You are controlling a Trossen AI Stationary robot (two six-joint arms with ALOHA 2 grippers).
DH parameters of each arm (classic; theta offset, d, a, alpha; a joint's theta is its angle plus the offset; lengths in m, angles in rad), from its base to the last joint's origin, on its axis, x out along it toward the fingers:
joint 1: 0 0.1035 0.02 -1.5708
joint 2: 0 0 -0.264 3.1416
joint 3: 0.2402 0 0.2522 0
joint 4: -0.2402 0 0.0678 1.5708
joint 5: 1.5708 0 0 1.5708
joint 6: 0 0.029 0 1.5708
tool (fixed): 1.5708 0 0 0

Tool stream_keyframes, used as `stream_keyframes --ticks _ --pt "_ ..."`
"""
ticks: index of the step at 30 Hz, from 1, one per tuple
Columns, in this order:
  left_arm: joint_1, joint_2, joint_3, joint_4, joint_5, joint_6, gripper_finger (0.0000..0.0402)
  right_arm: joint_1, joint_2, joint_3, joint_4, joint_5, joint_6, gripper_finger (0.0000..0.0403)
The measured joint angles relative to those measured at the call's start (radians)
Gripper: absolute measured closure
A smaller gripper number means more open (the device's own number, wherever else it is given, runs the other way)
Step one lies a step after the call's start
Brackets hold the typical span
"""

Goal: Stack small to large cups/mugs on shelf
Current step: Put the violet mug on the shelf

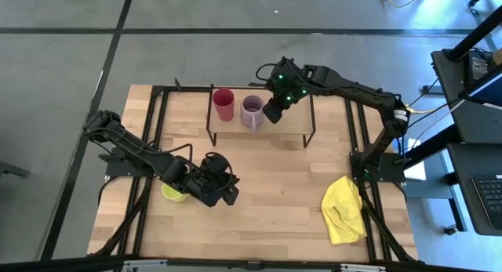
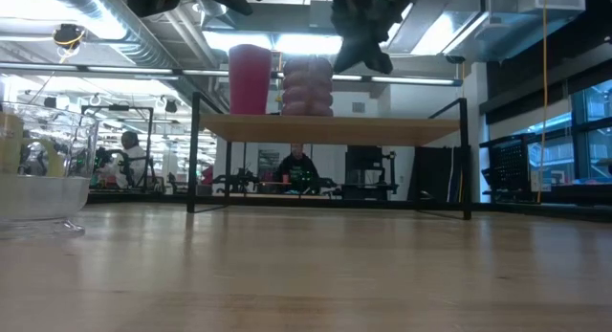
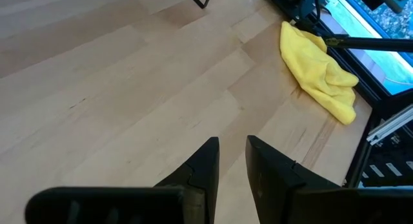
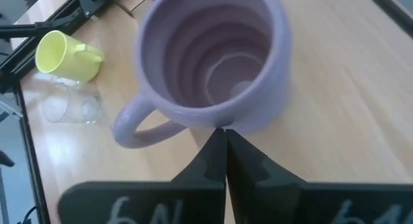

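A red cup (image 1: 223,103) and a lilac handled mug (image 1: 252,111) stand upright side by side on the light-wood shelf (image 1: 290,125); both also show in the low view, red (image 2: 249,78) and lilac (image 2: 306,83). My right gripper (image 1: 273,112) is shut, right beside the lilac mug (image 4: 213,62) on the side away from the red cup. My left gripper (image 1: 227,192) hovers high over the table's middle, open by a narrow gap (image 3: 232,146) and empty. A yellow-green mug (image 1: 172,194) sits on the table, partly under my left arm. A tiny clear glass (image 4: 68,108) lies near the yellow-green mug (image 4: 61,56). My right gripper's shut fingertips (image 4: 222,135) stand against the lilac mug's outer wall (image 4: 232,121) below the rim, near the handle's root. They come slanting from above. I cannot tell whether they touch it. The mug stands upright on the shelf board.
A crumpled yellow cloth (image 1: 343,211) lies at the table's front right, and it also shows in the left wrist view (image 3: 319,69). The shelf's black wire legs (image 2: 195,150) stand at the table's far side. Black frame rails (image 1: 153,146) run along both table sides. People sit in the room behind.
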Motion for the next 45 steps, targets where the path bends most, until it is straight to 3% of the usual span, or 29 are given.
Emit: stream_keyframes --ticks 45 --pt "0.000 0.000 0.000 0.000 0.001 0.002 0.0331 0.111 0.000 0.000 0.068 -0.020 0.076 0.0397"
